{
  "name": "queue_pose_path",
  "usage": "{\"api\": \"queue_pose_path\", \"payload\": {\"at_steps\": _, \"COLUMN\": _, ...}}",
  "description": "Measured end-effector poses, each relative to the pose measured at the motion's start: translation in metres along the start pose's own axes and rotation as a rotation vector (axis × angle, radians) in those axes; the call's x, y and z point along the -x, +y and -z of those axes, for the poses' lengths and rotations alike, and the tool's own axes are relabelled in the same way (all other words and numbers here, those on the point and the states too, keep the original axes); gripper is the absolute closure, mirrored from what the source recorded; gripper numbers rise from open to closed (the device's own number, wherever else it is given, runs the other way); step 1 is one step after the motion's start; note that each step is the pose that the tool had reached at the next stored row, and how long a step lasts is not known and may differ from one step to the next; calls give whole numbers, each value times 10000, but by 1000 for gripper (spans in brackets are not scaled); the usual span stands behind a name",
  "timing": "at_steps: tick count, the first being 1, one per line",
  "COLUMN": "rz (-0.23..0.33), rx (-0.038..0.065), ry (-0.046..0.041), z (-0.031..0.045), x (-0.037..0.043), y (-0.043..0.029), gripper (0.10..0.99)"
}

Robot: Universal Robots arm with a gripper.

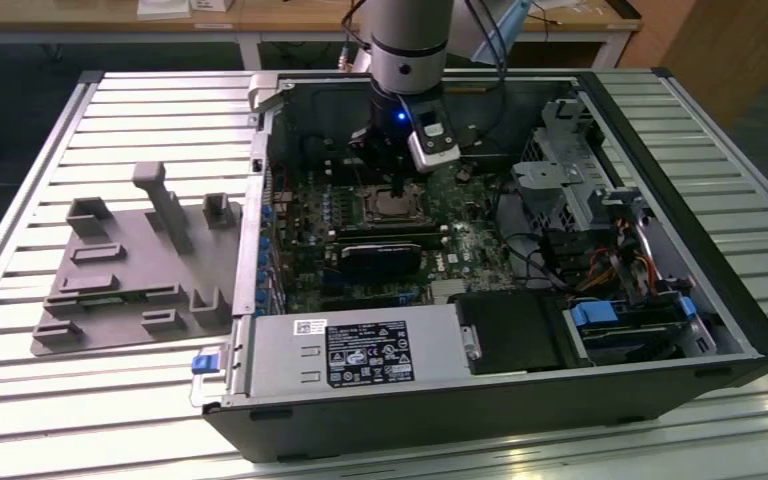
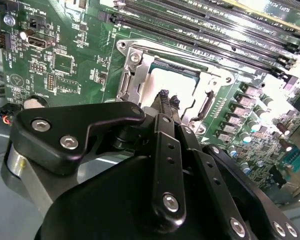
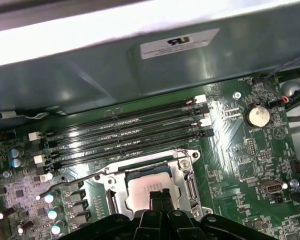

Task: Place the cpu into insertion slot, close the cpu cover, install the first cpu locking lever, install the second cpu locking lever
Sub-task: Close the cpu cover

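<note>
Over the middle of the open computer case (image 1: 491, 420), the tool (image 2: 168, 100) points down at the socket. Its two slim matte-black fingers (image 3: 153, 200) are drawn together, tip against tip, with nothing seen between them. Whether the tips touch the chip below cannot be told. Behind them, the second wrist view shows chunky black linkage plates studded with shiny screw heads.

Directly under the tips lies the cpu (image 3: 145, 184), a flat square with a pale, brushed-metal top, seated in the insertion slot (image 1: 391, 205). The cpu cover (image 3: 187, 175), a thin silver frame with a cut-out middle, lies flat around the chip. A thin bent wire lever (image 3: 70, 184) juts out from one side of the socket.

Around this spreads the glossy green circuit board (image 3: 250, 160), with long black memory slots (image 3: 125, 127) running in parallel rows, a round silver coin battery (image 3: 257, 116) and small cylindrical capacitors.

In the exterior view, a black rectangular block (image 1: 384, 258) sits just beside the socket and a silver labelled box (image 1: 344, 350) fills the near edge of the case. The case rests on a ribbed metal counter (image 1: 117, 110), with a grey moulded fixture (image 1: 117, 290) to the exterior view's left.
</note>
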State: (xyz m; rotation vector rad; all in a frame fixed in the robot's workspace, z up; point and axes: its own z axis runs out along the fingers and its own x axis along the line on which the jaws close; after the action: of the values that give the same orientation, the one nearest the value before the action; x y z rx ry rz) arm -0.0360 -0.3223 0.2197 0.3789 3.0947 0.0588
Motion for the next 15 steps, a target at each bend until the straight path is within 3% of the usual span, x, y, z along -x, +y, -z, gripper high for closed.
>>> {"api": "queue_pose_path", "payload": {"at_steps": 7, "rz": 47, "rx": 8, "ry": -26, "z": -3, "x": -69, "y": -17, "gripper": 984}}
{"api": "queue_pose_path", "payload": {"at_steps": 15, "rz": 99, "rx": 9, "ry": -32, "z": -2, "x": -83, "y": -22, "gripper": 984}}
